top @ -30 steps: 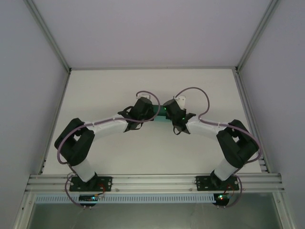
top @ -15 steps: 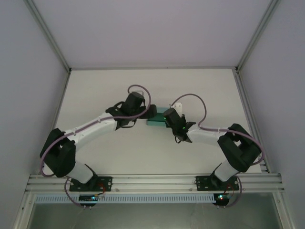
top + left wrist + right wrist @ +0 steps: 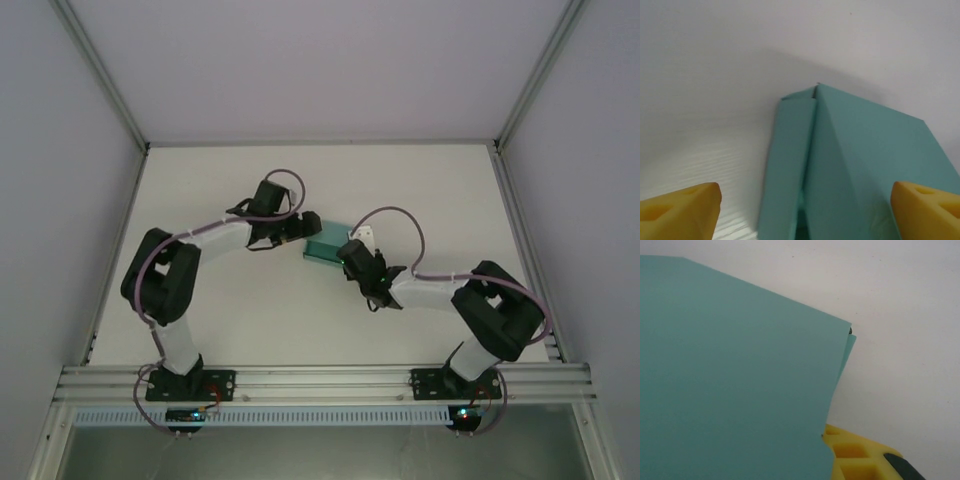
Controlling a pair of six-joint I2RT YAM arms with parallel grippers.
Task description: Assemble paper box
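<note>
Box (image 3: 324,251) sits between the arms, over the table (image 3: 220,190); left gripper (image 3: 805,209) gapes wide astride its end; right gripper (image 3: 344,256) touches it, grip impossible to tell.

table (image 3: 300,335): white | walls (image 3: 300,60): pale lilac | front rail (image 3: 320,380): aluminium

Your left end effector (image 3: 304,229) has drawn back and your right end effector (image 3: 344,257) has followed; the paper box (image 3: 324,250) between them has turned askew.
</note>
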